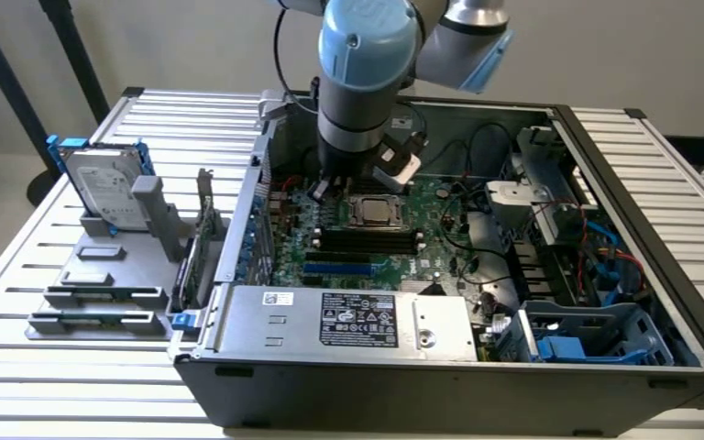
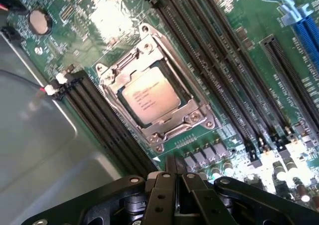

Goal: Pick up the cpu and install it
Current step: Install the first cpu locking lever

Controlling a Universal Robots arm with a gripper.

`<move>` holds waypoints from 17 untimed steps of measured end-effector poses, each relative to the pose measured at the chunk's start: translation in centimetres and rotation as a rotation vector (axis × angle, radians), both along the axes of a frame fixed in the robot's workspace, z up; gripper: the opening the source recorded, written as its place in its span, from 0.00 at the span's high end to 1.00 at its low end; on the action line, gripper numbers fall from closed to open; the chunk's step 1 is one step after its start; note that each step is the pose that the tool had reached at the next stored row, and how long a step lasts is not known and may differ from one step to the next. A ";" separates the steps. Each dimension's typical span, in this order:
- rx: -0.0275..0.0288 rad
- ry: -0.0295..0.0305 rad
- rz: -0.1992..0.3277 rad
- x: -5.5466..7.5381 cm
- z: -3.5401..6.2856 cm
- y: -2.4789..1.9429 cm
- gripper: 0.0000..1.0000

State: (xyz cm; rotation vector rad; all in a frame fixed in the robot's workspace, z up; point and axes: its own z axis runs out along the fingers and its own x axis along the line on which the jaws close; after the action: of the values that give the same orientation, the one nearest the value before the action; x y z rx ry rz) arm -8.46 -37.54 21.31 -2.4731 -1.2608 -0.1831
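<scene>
On the exterior view's left, a hard drive [image 1: 105, 188] stands in a grey holder on the slatted tabletop [image 1: 34, 275]. To its right lies the open computer case [image 1: 450, 371]. The cpu [image 1: 373, 211] [image 2: 148, 96] sits in the motherboard socket [image 2: 154, 100]. The hand [image 2: 173, 171] hangs just beside it, clenched and empty.

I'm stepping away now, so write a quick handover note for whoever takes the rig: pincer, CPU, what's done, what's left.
Pincer: shut, holding nothing, hovering over the motherboard inside the open case.
CPU: seated in its socket, silvery top up, inside the metal frame.
Done: CPU picked up and placed in the socket.
Left: can't tell whether the socket's frame is latched; check that before calling it installed.
</scene>
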 end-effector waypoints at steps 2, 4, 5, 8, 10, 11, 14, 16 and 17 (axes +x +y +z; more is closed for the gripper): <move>-0.0045 0.0016 0.011 0.0 0.39 0.07 0.89; -0.0120 0.0019 0.021 0.0 0.77 0.11 0.89; -0.0174 0.0019 0.025 0.0 0.89 0.12 0.89; -0.0404 0.0021 0.041 0.0 1.08 0.12 0.89; -0.0572 0.0022 0.052 0.0 1.11 0.16 0.89; -0.0631 0.0022 0.056 0.0 1.11 0.22 0.89; -0.0736 0.0019 0.070 0.0 1.11 0.56 0.89; -0.0762 0.0014 0.081 0.0 1.12 0.83 0.89; -0.0777 0.0011 0.087 0.0 1.11 0.97 0.89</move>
State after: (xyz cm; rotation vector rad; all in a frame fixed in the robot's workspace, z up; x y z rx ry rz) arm -8.46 -36.58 22.43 -2.4763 -1.3967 -0.1125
